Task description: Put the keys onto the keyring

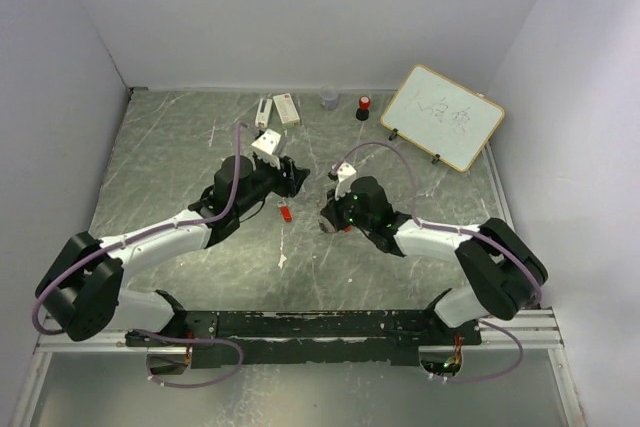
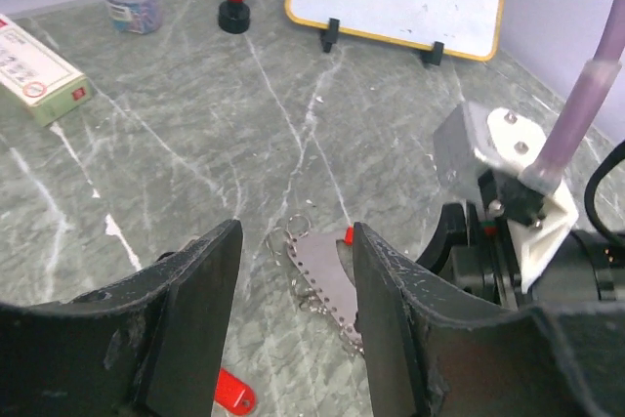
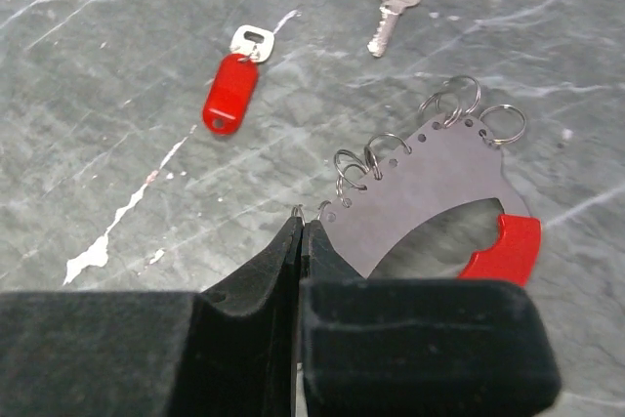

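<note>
The keyring [image 3: 430, 192] is a curved grey plate with several small wire rings along its edge and a red fob [image 3: 505, 247]. It lies on the table. My right gripper [image 3: 302, 229] is shut, pinching the end ring of the keyring. Ahead of it lie the red-tagged key [image 3: 232, 90] and the black-tagged key [image 3: 389, 9], both loose on the table. My left gripper [image 2: 296, 246] is open, and the grey plate [image 2: 327, 275] shows between its jaws, close to the right jaw. In the top view the left gripper [image 1: 291, 179] and right gripper [image 1: 325, 215] face each other, with the red-tagged key [image 1: 284, 213] just below the left one.
A small whiteboard [image 1: 442, 117] stands at the back right. A red-capped black stamp [image 1: 364, 107], a small clear jar [image 1: 329, 99] and a white box [image 1: 286, 109] stand along the back. Grey walls close in both sides.
</note>
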Robot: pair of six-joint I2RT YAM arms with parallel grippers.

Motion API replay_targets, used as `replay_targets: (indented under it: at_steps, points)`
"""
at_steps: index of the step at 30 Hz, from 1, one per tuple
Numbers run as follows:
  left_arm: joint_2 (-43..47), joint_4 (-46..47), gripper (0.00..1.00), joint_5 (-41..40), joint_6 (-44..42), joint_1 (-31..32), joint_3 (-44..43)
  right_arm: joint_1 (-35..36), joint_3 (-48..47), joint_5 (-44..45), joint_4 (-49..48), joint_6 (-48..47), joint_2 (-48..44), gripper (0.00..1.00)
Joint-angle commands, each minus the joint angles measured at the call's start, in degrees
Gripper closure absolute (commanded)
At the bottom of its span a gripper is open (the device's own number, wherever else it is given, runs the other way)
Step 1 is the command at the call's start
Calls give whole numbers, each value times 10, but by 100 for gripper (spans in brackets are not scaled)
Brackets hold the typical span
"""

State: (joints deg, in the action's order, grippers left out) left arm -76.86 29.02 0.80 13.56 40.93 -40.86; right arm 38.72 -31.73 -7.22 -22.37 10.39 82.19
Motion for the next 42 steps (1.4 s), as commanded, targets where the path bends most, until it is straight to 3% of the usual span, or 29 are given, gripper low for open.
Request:
replay_targets:
  at_steps: [1,6,7,11,15,25,38,42]
  points:
    - [34,-23,39,-56,-12,2,5,23,-30,-13,-17,5,21,100]
    - [47,-29,38,-73,-14,1,10,32,-18,-8,3,15,18,99]
    - [46,-30,38,-76,-15,2,10,32,-15,-2,6,18,13,85]
    - [42,-33,38,-78,-15,2,9,33,3,41,6,31,-20,65]
    - [40,-34,38,-79,-14,1,7,33,-11,86,17,38,-25,58]
    - [47,-55,37,-93,-13,0,6,33,-111,72,61,35,99,54]
    - [43,-53,34,-95,-10,-4,7,58,-112,99,78,22,126,55]
    - [41,-50,34,-93,-9,-4,7,60,-117,113,83,19,134,60]
